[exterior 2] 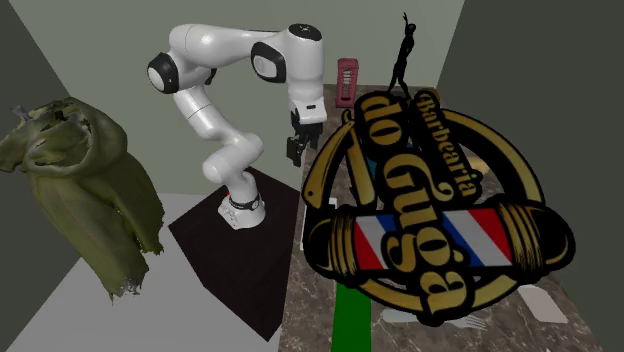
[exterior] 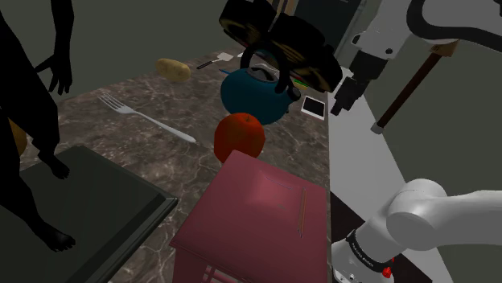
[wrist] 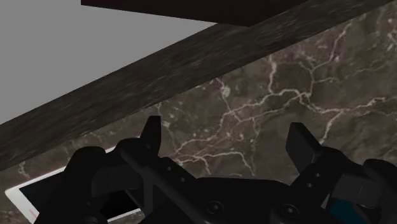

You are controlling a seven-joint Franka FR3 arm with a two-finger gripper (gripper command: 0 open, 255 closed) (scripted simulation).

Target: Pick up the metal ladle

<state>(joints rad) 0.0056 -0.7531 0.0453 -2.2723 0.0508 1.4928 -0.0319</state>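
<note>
Jaws spread wide and empty, the black gripper (exterior: 339, 104) is hovering while the silver utensil (exterior: 146, 118), a fork, is lying diagonally well toward the shoulder view's left, beyond the teal kettle (exterior: 251, 101).

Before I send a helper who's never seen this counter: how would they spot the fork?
On the dark marble counter, look toward the shoulder view's left of the teal kettle and the red fruit. The fork lies flat on bare stone there. It is the only thin, silvery, pronged thing; its neighbours are rounded.
</note>
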